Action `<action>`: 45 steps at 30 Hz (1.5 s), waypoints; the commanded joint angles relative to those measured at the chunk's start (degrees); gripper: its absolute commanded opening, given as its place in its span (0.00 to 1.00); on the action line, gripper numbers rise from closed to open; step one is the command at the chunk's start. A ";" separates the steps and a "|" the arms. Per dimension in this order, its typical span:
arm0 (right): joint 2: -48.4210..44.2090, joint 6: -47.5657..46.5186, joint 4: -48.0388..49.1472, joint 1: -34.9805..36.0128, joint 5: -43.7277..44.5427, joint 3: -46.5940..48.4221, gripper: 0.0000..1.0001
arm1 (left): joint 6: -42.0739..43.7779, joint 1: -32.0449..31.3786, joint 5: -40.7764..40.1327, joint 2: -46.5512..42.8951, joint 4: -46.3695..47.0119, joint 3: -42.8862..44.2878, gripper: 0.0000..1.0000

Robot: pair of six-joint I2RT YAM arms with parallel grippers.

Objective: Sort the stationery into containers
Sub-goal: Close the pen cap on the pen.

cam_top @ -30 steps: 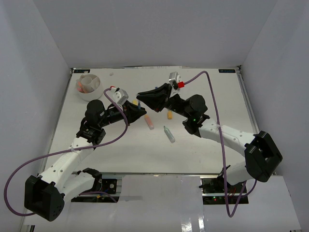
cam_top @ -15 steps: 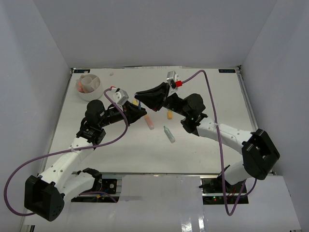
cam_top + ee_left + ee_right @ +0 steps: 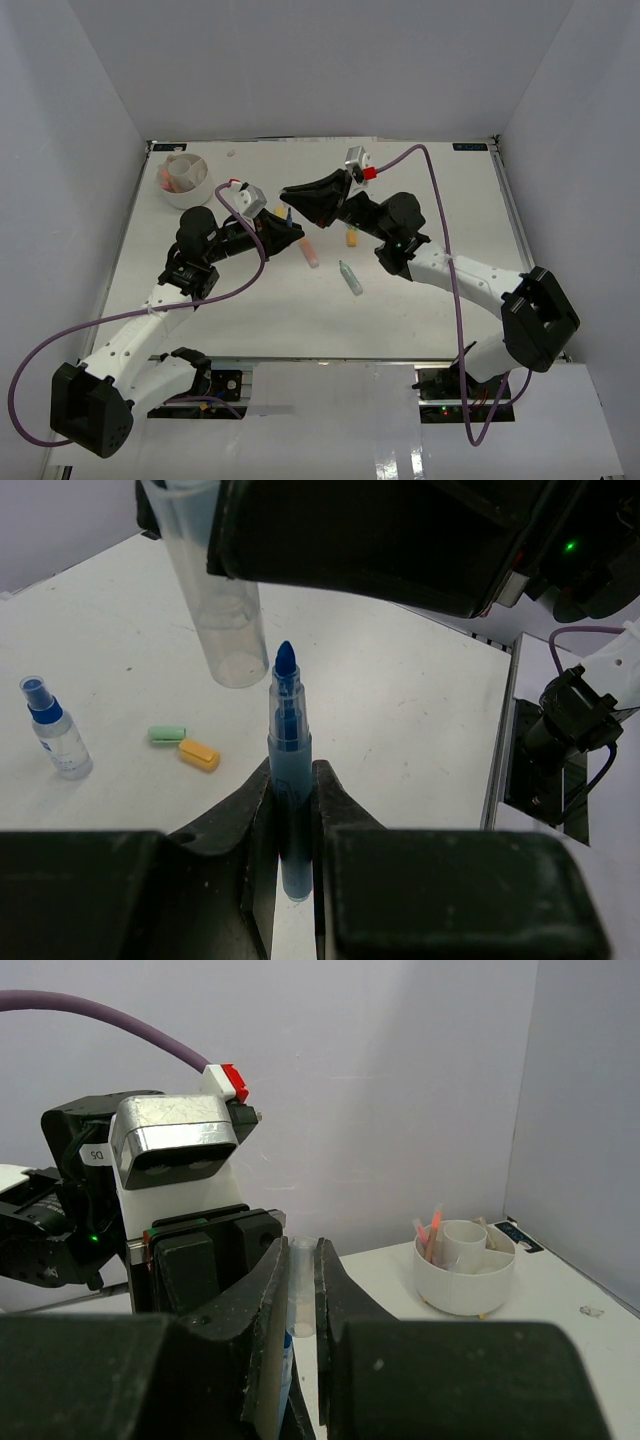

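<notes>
Your left tool (image 3: pixel 292 805) pinched the blue marker (image 3: pixel 285 730), right tool (image 3: pixel 300 1260) gripped a clear cap (image 3: pixel 225 630) just above it. Tub (image 3: pixel 190 197) was part-filled; pink marker (image 3: pixel 309 252), bottle (image 3: pixel 55 735), orange eraser (image 3: pixel 199 754) lay unsorted on the desk (image 3: pixel 250 310).

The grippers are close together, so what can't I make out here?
- Top view: how blue marker meets clear tube; tiny, tucked between left gripper and right gripper.
- Left wrist: the tube's upper end, covered by the right gripper.
- Right wrist: the tube's lower end, behind its own fingers; white tub's contents, too small.
</notes>
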 commanded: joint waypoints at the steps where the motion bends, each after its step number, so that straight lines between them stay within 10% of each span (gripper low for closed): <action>1: -2.03 -1.70 1.46 -0.02 1.49 2.80 0.08 | -0.06 -0.20 0.90 -0.55 0.90 0.38 0.00; 45: -3.26 -0.38 1.91 -0.20 1.06 0.15 0.08 | -0.59 -0.20 -1.12 -1.52 1.95 -0.50 0.00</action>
